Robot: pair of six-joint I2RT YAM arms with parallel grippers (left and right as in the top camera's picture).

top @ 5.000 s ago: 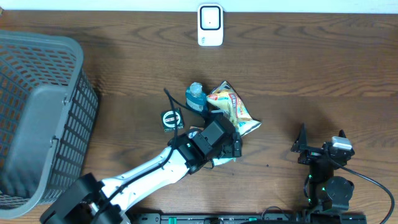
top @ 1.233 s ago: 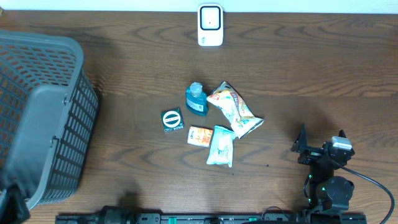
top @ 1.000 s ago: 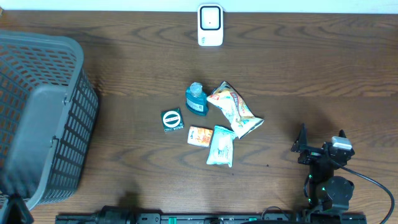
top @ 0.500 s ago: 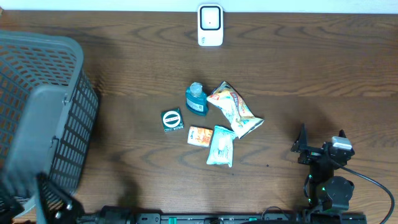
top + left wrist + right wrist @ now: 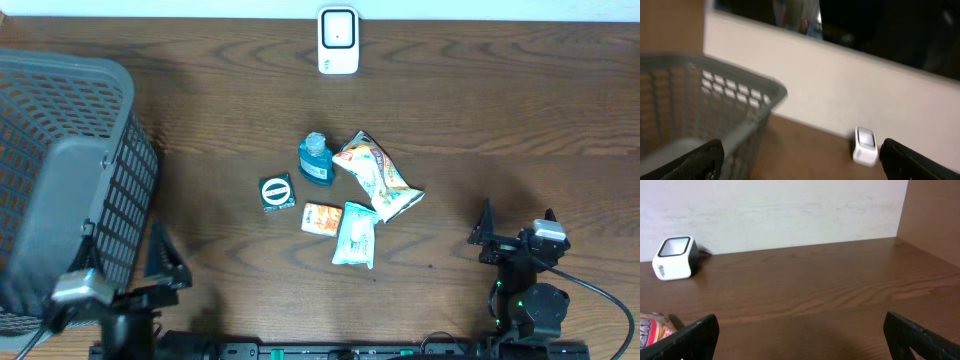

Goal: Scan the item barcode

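Observation:
The white barcode scanner [image 5: 338, 40] stands at the table's far edge, and also shows as scanner [image 5: 866, 146] and scanner [image 5: 674, 257]. Mid-table lie a blue bottle [image 5: 316, 158], a snack bag [image 5: 377, 176], a small green box [image 5: 277, 192], an orange packet [image 5: 322, 218] and a pale wipes pack [image 5: 355, 234]. My left gripper [image 5: 122, 272] is at the near left beside the basket, open and empty, far from the items. My right gripper [image 5: 516, 222] rests at the near right, open and empty. Its wrist view catches the snack bag's edge [image 5: 652, 325].
A large grey mesh basket [image 5: 60, 190] fills the left side of the table, and its rim [image 5: 715, 115] shows blurred in the left wrist view. A pale wall runs behind the scanner.
Five seconds ago my left arm reached over the items; it then swung back to the near left. Over the last second the left gripper has moved right at the near left to the basket's side. The items and right arm are unmoved.

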